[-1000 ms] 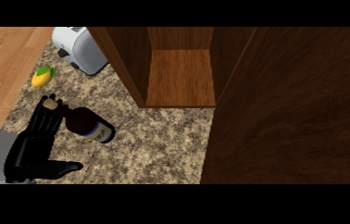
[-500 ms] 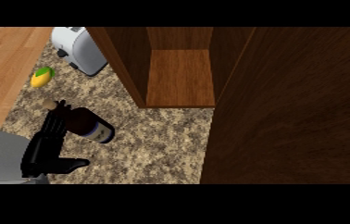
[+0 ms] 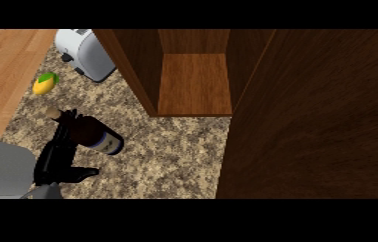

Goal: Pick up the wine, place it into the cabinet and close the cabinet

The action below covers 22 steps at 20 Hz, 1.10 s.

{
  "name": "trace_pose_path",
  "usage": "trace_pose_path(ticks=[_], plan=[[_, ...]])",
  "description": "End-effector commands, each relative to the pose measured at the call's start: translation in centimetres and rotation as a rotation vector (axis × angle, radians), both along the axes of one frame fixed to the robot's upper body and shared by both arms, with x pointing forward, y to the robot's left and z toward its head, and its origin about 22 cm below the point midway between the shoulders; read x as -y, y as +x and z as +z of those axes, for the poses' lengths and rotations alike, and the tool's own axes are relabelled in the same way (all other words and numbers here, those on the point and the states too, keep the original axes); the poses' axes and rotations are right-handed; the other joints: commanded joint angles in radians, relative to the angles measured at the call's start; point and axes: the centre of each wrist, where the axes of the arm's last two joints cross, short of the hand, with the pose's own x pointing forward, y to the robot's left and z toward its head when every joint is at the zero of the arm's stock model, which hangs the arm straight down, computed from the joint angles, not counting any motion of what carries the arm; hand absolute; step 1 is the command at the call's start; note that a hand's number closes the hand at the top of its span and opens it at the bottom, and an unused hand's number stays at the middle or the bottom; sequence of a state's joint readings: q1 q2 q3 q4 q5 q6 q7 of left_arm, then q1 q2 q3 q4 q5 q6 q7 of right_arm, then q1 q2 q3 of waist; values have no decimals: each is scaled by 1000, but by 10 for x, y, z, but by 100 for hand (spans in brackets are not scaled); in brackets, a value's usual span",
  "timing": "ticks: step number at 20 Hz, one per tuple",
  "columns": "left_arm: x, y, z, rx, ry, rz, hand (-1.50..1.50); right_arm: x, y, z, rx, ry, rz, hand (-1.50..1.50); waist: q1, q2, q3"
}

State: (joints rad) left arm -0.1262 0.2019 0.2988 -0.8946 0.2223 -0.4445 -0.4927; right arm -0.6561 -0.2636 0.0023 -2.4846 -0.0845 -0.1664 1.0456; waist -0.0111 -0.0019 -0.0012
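Speckled brown-and-beige granite counter top (image 3: 170,151) spans the lower left. Glossy white toaster with a dark knob (image 3: 85,53) stands at its upper left corner. Small yellow-and-green fruit (image 3: 44,83) lies below the toaster, apart from it. Light wooden floor strip (image 3: 18,71) runs along the left edge.

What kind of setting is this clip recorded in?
Most likely a kitchen counter: a speckled stone countertop with a toaster at the back, an open wooden cabinet standing on it, and a wine bottle beside the left robot hand.
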Motion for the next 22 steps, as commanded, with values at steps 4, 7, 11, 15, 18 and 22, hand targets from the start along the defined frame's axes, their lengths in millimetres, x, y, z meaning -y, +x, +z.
trace_pose_path(ticks=[4,7,11,15,18,22], plan=[[8,9,-15,0,-21,-46,-150,13,-33,-2,-19,7,84,-150,-6,1,1],[12,26,-5,13,2,-35,-150,-2,-37,5,-21,-2,91,-150,-5,-3,-1],[32,30,-19,32,-21,-49,-150,6,-22,-6,-36,14,65,-150,0,1,0],[16,36,-12,66,-83,-110,150,-2,-25,2,-37,18,83,-150,-4,-1,-1],[26,25,-26,70,-11,-136,150,2,-32,-8,-37,37,74,-150,-7,0,-1],[42,45,-9,232,143,-167,150,0,-22,2,-38,17,62,-150,-9,-2,-1]])
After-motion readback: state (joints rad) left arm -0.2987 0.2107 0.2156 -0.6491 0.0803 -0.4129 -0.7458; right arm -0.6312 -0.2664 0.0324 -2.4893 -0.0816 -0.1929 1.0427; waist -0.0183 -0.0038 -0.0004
